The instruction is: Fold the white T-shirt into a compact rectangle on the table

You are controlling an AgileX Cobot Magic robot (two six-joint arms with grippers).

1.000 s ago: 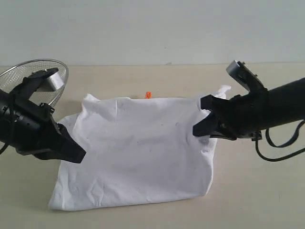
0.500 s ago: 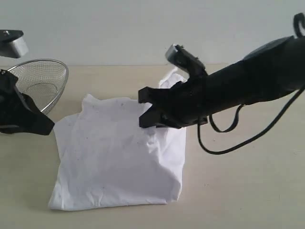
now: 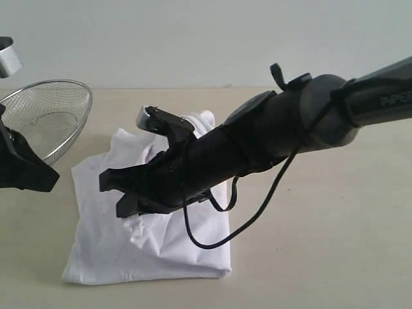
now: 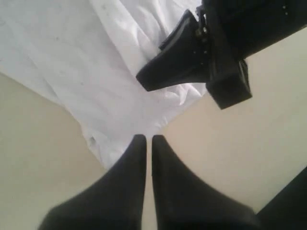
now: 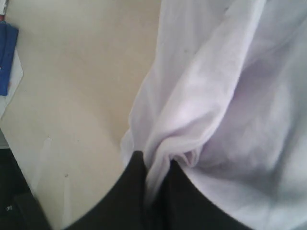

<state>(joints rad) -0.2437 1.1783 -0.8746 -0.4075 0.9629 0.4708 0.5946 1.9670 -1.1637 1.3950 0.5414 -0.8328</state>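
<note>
Right hand [image 5: 154, 163]: clenched on a bunch of the white T-shirt [image 3: 161, 251]. In the right wrist view a fold of cloth is pinched between the two black fingers [image 5: 134, 191] and fans out from them. In the exterior view this hand sits over the left half of the shirt, its arm reaching across the middle from the right. The gripped cloth is lifted off the layer below and hangs crumpled under the hand. A black cable [image 3: 257, 219] loops down from the right arm. A silver block [image 3: 149, 119] sits on top of the wrist.

Left hand [image 4: 146, 139]: clenched, tips pressed together, nothing between them. In the left wrist view the tips point at the shirt's edge, where cloth meets bare surface. They don't touch it. In the exterior view it is at the far left, just beside the shirt's left edge, well apart from the right hand.

Shirt: lies on the surface [image 3: 322, 244], left of centre in the exterior view. The lower layer is flat, with its near edge roughly straight. The upper layer is doubled over it and rumpled, and a corner sticks up behind the right wrist. No lettering shows from here.

Wire mesh basket [image 3: 51, 116] stands at the back left, near the shirt's far left corner and not touching it. A blue item [image 5: 7, 57] shows at the edge of the right wrist view, too cropped to identify.
</note>
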